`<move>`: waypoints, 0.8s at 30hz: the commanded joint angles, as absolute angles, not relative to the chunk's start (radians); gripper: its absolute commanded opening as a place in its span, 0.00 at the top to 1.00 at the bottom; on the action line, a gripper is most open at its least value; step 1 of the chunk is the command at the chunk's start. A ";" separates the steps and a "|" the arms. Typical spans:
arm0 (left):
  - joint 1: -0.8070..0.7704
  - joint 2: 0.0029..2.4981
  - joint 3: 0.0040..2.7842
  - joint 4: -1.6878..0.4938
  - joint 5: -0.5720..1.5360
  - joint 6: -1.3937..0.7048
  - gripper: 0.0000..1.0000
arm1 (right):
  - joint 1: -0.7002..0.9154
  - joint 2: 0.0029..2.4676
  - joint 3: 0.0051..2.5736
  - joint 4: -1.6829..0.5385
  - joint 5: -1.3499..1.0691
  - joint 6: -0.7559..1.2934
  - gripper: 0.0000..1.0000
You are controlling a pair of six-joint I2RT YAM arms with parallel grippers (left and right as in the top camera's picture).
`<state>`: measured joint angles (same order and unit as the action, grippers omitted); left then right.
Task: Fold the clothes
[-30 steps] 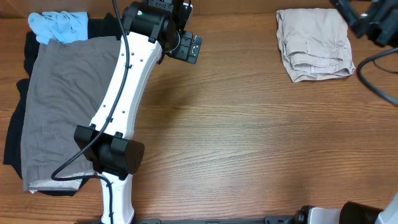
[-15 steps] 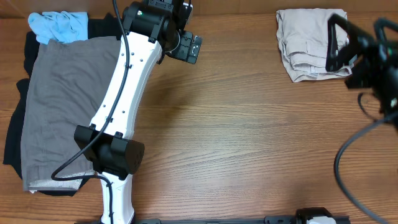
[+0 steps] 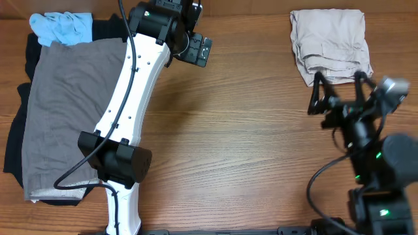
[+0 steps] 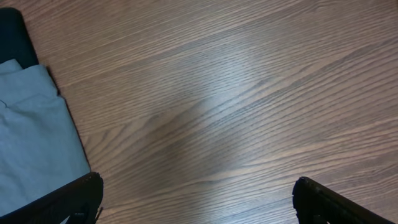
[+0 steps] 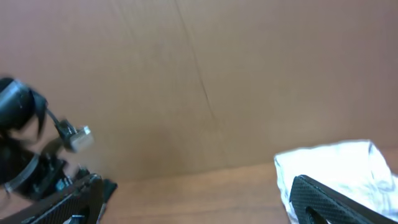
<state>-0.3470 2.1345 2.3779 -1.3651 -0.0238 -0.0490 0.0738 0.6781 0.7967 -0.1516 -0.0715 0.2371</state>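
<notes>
Wood-grain surface [image 3: 248, 130] lies bare across the middle, with the work parked at both ends. Far right, the cream-beige trousers [image 3: 330, 46] sit as a compact folded bundle, so that one looks done and set aside. Over on the left waits the pile: a grey garment [image 3: 62, 111] spread on top, a black garment [image 3: 14, 147] peeking out beneath it, and a light blue garment [image 3: 62, 27] bunched at the far corner.

Neither arm has cloth. The left pincer [image 4: 198, 193] hovers with its fingers spread wide over bare wood, the grey garment's edge just off to its left in the wrist view. The right pincer [image 3: 339, 94] is lifted high toward the overhead camera, just on the near side of the folded trousers, jaws wide apart and holding nothing. Its wrist camera looks out level, catching the pale bundle low at the right.

By the look of it, this is the gap between garments, with the next pick-up due. The grey garment is the obvious candidate. The left pincer would need to shift over its near edge, drop, and pinch only the top layer without snagging the black one below, then drag it to the open middle. The right arm would have to cross over to help.
</notes>
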 commanded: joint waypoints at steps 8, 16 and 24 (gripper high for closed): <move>-0.347 2.141 2.391 -1.364 -0.034 -0.037 0.00 | 0.078 0.442 0.312 0.193 -0.061 0.235 0.00; -0.347 2.141 2.391 -1.364 -0.034 -0.037 0.00 | 0.078 0.272 0.133 0.205 -0.062 0.236 0.00; -0.347 2.141 2.391 -1.364 -0.034 -0.037 0.00 | 0.079 0.216 0.032 0.201 -0.107 0.235 0.00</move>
